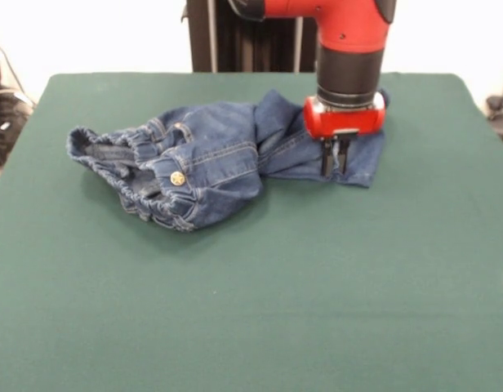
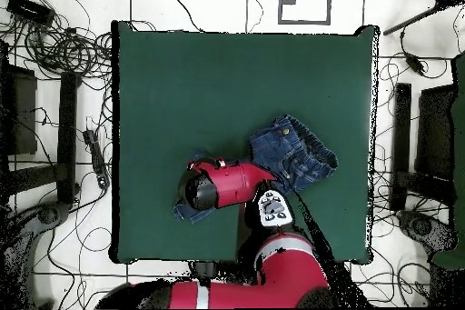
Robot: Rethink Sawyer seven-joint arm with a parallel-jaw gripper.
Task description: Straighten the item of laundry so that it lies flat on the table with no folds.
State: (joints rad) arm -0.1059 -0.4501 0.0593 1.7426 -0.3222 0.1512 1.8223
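The item of laundry is a small pair of dark blue jeans, lying crumpled toward the far middle of the green table. Its waistband with the metal button bunches up at the left, and one leg runs right under the arm. My gripper points straight down on the leg's end, with its fingers close together and pinching the denim. From overhead, the red arm covers the gripper. The jeans show to its right, and a bit of leg pokes out at its left on the table.
Cables and dark equipment lie on the floor around the table in the overhead view. The robot's red base sits at the table's bottom edge. Green tabletop stretches wide in front of the jeans.
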